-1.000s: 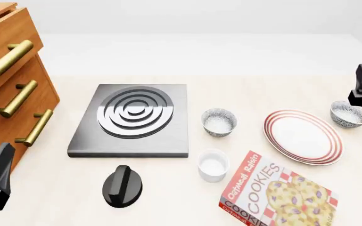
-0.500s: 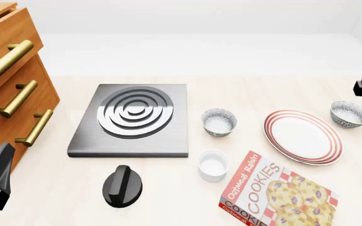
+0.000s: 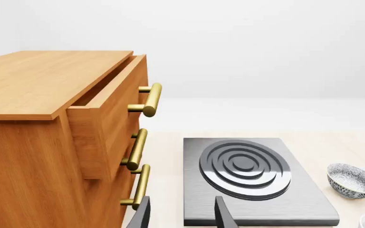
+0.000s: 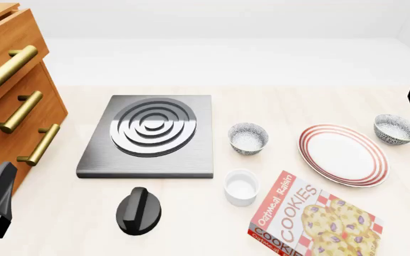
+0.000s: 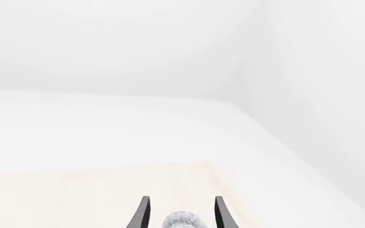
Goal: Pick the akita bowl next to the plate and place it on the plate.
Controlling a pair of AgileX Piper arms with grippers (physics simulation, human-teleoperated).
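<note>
Grey-speckled bowl [image 4: 395,128] at the plate's [image 4: 343,154] two o'clock has a twin [image 4: 249,138] at nine; the open, empty right gripper [image 5: 180,211] could knock it away.

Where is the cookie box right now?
In the front view, the cookie box lies at the near right of the table, just in front of the red-ringed plate and right of the plain white cup.

We see bare table around the akita bowl [image 4: 395,128] on its far and right sides – open from above. The plate [image 4: 343,154] lies just beside it, nothing between
</note>
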